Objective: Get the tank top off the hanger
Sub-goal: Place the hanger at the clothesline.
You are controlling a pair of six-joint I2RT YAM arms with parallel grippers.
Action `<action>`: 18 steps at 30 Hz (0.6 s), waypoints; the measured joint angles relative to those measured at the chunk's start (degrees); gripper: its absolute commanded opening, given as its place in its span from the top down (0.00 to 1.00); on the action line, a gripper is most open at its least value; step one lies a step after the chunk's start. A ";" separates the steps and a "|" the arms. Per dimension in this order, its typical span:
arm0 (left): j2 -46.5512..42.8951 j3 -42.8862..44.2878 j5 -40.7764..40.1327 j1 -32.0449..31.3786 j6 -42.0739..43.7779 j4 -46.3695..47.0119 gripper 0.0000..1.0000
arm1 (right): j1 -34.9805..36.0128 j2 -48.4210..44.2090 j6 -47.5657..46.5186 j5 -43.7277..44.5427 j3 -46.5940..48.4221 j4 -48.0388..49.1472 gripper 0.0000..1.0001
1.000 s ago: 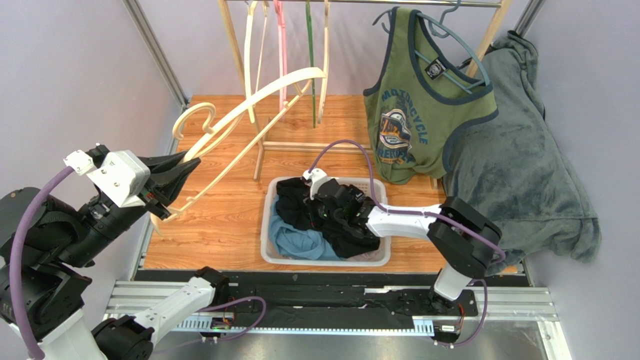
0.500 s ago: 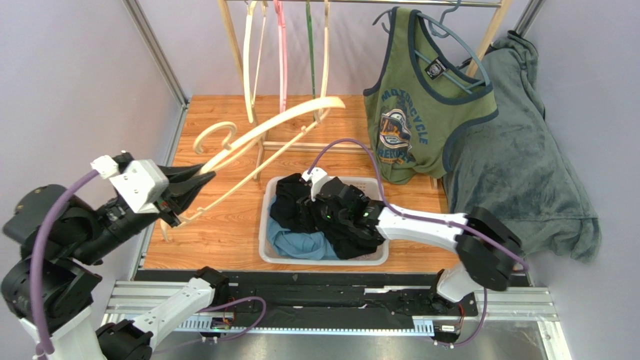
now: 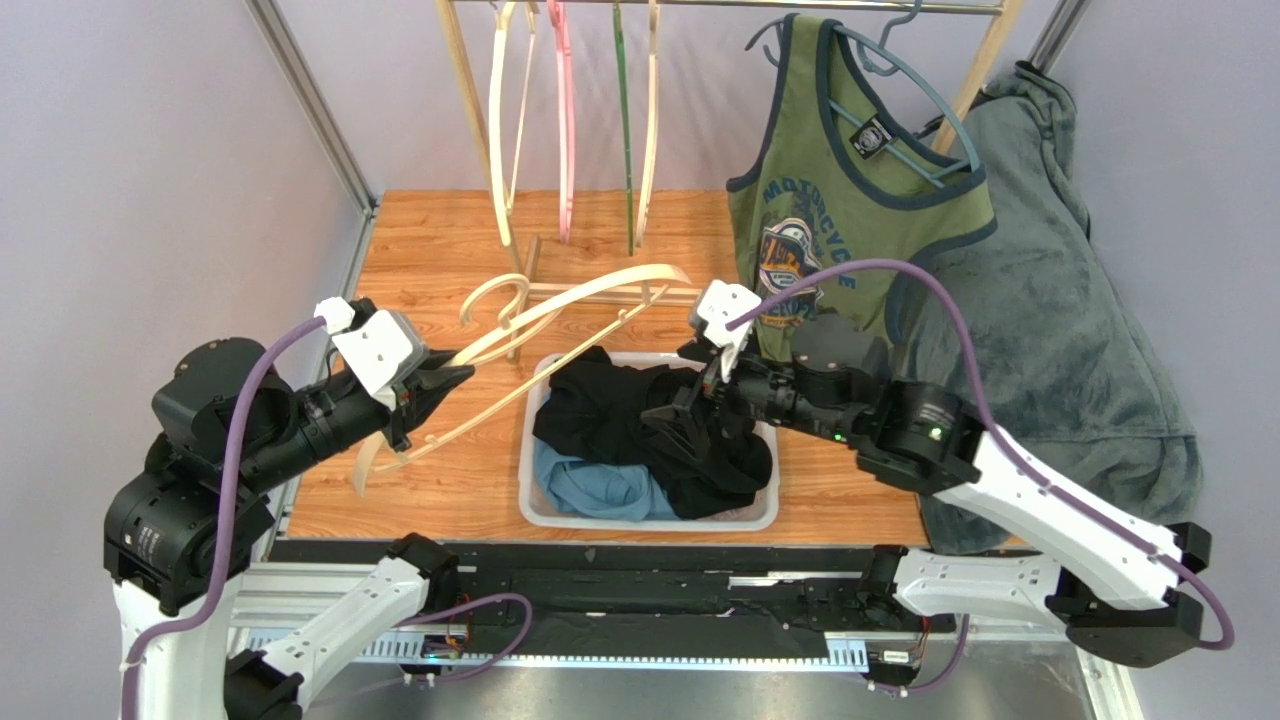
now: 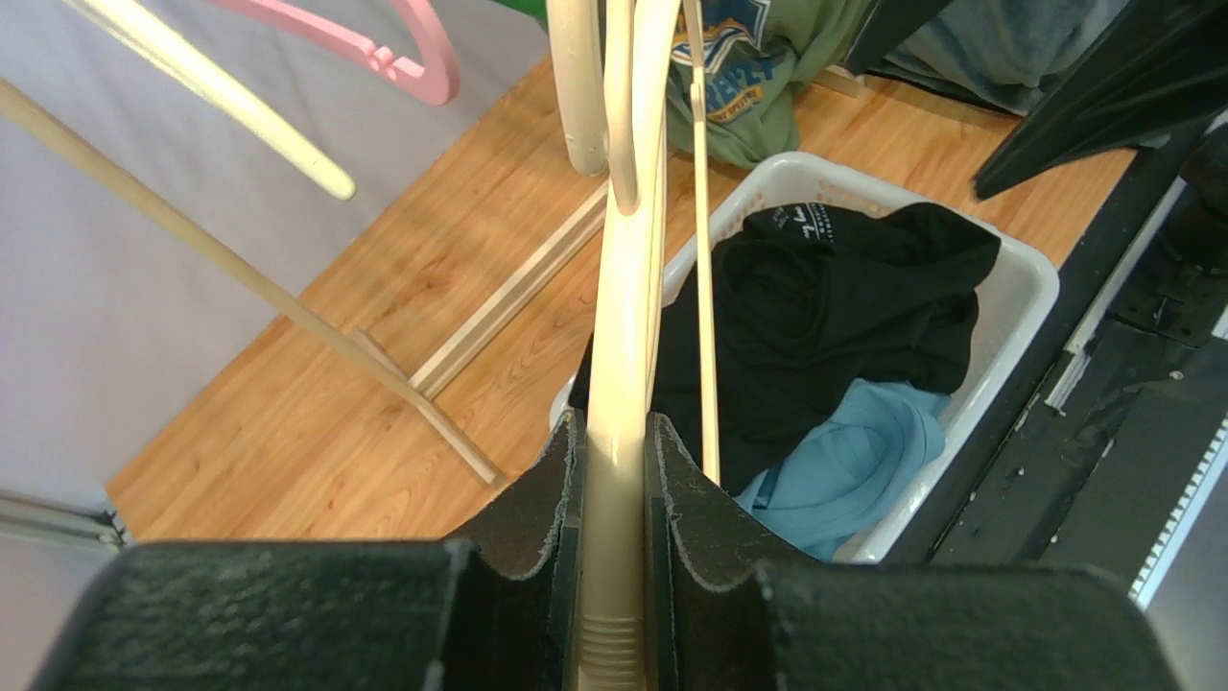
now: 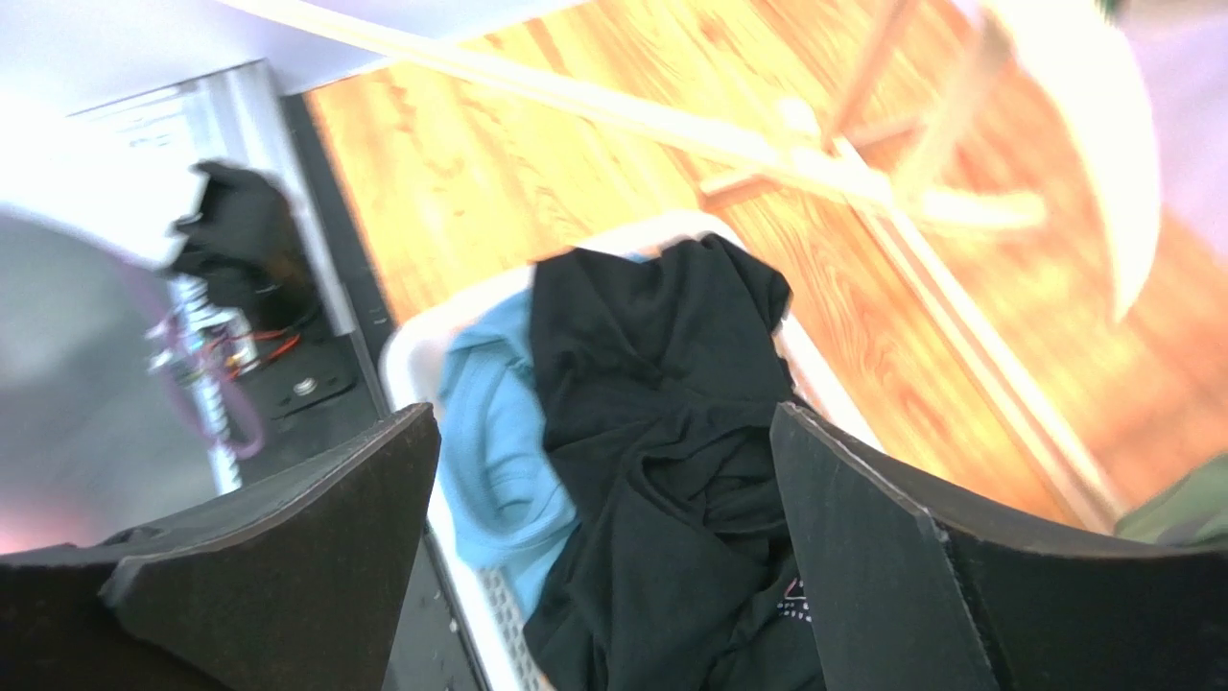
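Observation:
A bare cream hanger (image 3: 571, 293) is pinched between the fingers of my left gripper (image 3: 436, 378), which is shut on one shoulder arm; its hook end points toward the rack. The black tank top (image 3: 594, 413) lies crumpled in the white basket (image 3: 529, 465), free of the hanger. My right gripper (image 3: 676, 420) hovers above it, jaws wide open and nothing between them. In the right wrist view, the black fabric (image 5: 663, 389) lies below the gripper (image 5: 603, 432).
A light blue garment (image 3: 594, 488) lies under the black one in the basket. An olive tank top (image 3: 842, 210) on a teal hanger (image 3: 917, 90) and a grey sweatshirt (image 3: 1037, 330) hang at the rack's right. Several empty hangers (image 3: 564, 105) hang at its left.
My right gripper opened, let go of the black tank top and lifted away from the basket. My left arm swung the cream hanger to the right, toward the basket.

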 measured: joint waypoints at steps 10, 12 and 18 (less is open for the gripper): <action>0.02 -1.11 19.89 0.00 9.29 -8.85 1.00 | 5.38 -1.14 -7.85 -1.95 17.20 -16.35 0.12; 0.11 -1.77 23.82 0.00 11.34 -11.32 1.00 | 5.55 -1.97 -8.85 -2.34 18.38 -18.12 0.13; 1.20 -1.79 31.21 0.00 15.63 -15.56 1.00 | 5.55 -2.32 -9.81 -5.16 18.62 -21.84 0.17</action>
